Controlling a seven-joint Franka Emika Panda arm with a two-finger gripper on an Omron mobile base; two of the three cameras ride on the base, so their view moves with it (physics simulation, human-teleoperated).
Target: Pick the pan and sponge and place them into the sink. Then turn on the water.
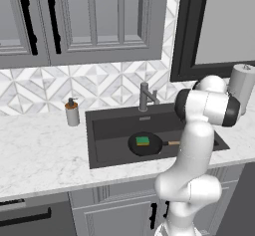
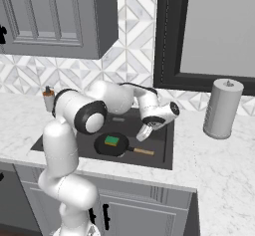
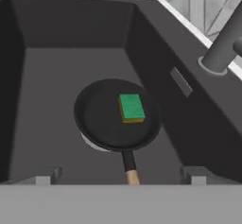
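We are holding the claw (image 3: 121,179) wide open and empty above the sink (image 1: 107,153). The pan (image 3: 101,124) is lying on the basin floor, partly over the drain, with the sponge (image 3: 131,107) resting inside it. The faucet (image 1: 145,96) is probably stiff metal; its lever is too small to judge, so we would be pushing there gently.

Pan (image 3: 113,116) covers most of sink (image 3: 56,76) drain.

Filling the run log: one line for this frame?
pan: in sink | sponge: on pan | tool: open, above handle | faucet: no water
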